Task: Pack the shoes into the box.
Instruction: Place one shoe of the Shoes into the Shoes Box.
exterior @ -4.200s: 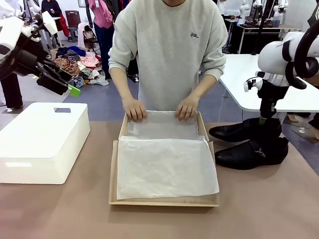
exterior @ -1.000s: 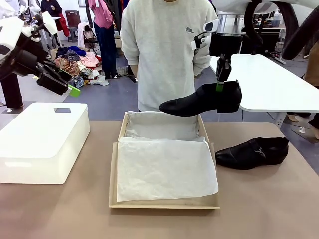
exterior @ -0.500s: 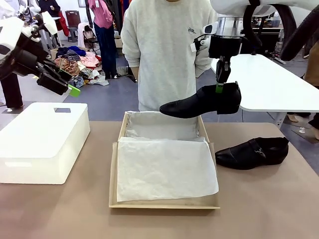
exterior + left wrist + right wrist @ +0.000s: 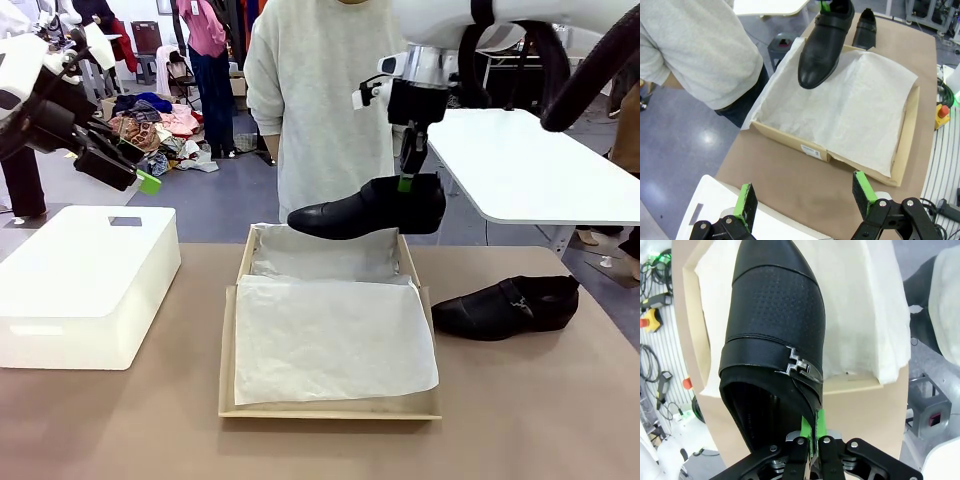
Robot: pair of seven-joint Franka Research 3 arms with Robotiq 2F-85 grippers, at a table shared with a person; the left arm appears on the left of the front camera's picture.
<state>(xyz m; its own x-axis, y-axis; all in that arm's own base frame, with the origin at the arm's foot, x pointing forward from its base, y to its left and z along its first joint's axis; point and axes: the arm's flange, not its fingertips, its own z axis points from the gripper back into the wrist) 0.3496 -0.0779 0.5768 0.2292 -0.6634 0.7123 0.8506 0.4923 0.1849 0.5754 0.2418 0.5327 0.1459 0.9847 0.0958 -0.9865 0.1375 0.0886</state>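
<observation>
Pointed glossy leather shoe [image 4: 365, 211], pinched aloft

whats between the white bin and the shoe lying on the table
The open box, lined with tissue, with a strip of bare table on each side of it. The front view shows this.

Glossy leather shoe [image 4: 365, 211], crinkled tissue paper [image 4: 333, 338]

Table [image 4: 120, 420] bears box [image 4: 228, 350], bin [image 4: 85, 285] (white) and one shoe [image 4: 505, 305].
</observation>
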